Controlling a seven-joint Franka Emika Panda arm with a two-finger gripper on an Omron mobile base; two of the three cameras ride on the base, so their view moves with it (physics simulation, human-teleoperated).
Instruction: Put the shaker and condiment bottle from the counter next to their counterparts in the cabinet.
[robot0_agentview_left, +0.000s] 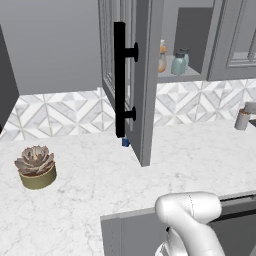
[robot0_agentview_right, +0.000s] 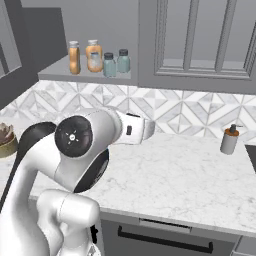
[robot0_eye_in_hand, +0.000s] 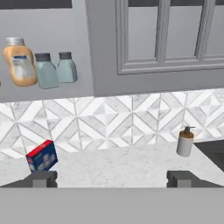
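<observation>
The cabinet (robot0_agentview_left: 145, 75) stands open, its glass door swung out toward me. On its shelf (robot0_agentview_right: 60, 74) the squat orange condiment bottle (robot0_agentview_right: 93, 55) stands beside a slimmer orange bottle (robot0_agentview_right: 74, 57). Right of them two teal shakers (robot0_agentview_right: 109, 65) (robot0_agentview_right: 123, 60) stand side by side; I cannot tell which is the counterpart. The hand view shows the condiment bottle (robot0_eye_in_hand: 19, 61) and both shakers (robot0_eye_in_hand: 46, 70) (robot0_eye_in_hand: 66, 67) at upper left. My gripper (robot0_eye_in_hand: 111, 179) is open and holds nothing. It sits back from the shelf, low over the counter (robot0_eye_in_hand: 122, 164).
A tan pump dispenser (robot0_agentview_right: 229, 140) stands on the counter at the right, by the backsplash. A small blue and red box (robot0_eye_in_hand: 42, 156) lies below the shelf. A potted succulent (robot0_agentview_left: 35, 167) sits at the left. The open door's black handle (robot0_agentview_left: 119, 80) juts over the counter.
</observation>
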